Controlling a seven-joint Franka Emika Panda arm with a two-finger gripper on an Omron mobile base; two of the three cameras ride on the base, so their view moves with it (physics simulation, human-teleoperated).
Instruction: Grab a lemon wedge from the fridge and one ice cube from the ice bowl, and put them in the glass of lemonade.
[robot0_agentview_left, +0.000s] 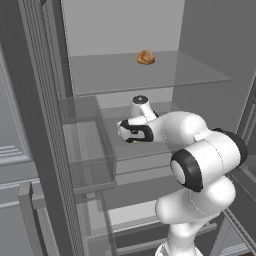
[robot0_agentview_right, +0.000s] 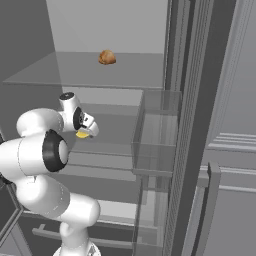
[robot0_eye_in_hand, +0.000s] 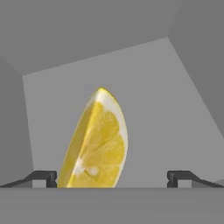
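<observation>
I have the arm reaching into the open fridge (robot0_agentview_left: 210, 45), with the gripper (robot0_eye_in_hand: 112, 178) at the middle clear shelf (robot0_agentview_right: 115, 135). In the hand view its two dark fingertips (robot0_eye_in_hand: 43, 177) stand spread wide, one toward each side of the frame. The lemon wedge (robot0_eye_in_hand: 96, 140) stands between them, nearer the fingertip on the frame's left, with a clear gap to the other. I cannot tell whether that nearer fingertip touches the wedge; the jaws are not closed on the wedge.

The wedge stands on edge with its point upward, cut face toward the camera and rind along its right side. Behind it lie the light grey floor and back wall of the fridge interior. In the right base view the wedge (robot0_agentview_right: 82, 133) shows as a small yellow spot just under the hand (robot0_agentview_right: 85, 122), on the middle shelf, near that shelf's front edge. In the left base view a sliver of yellow (robot0_agentview_left: 131, 140) shows at the hand's underside.

On the upper shelf (robot0_agentview_left: 200, 70), well above the hand, sits a small brown rounded item (robot0_agentview_left: 145, 57), toward the back edge. Clear door bins (robot0_agentview_right: 157, 130) hang on the open door beside the arm.
</observation>
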